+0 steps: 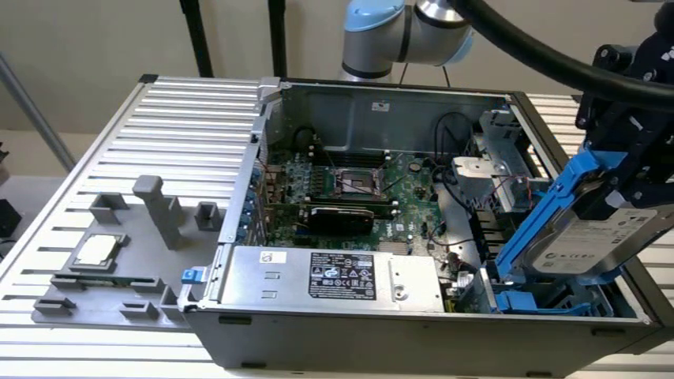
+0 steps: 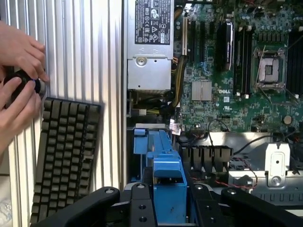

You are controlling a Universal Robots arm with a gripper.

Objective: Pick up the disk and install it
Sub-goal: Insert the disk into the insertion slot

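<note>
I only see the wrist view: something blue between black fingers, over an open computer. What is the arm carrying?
Observer: A flat rectangular silver-grey metal disk with a white label, framed by a bright blue plastic bracket; the black gripper clamps its upper end.
Operator: Is it installed yet?
Observer: No. It is tilted, lower end close above the blue plastic drive cage in the open grey metal computer case, at the exterior view's right.
Operator: Anything outside the case?
Observer: A small square silver chip lies on a grey plastic tray at the exterior view's left.
</note>
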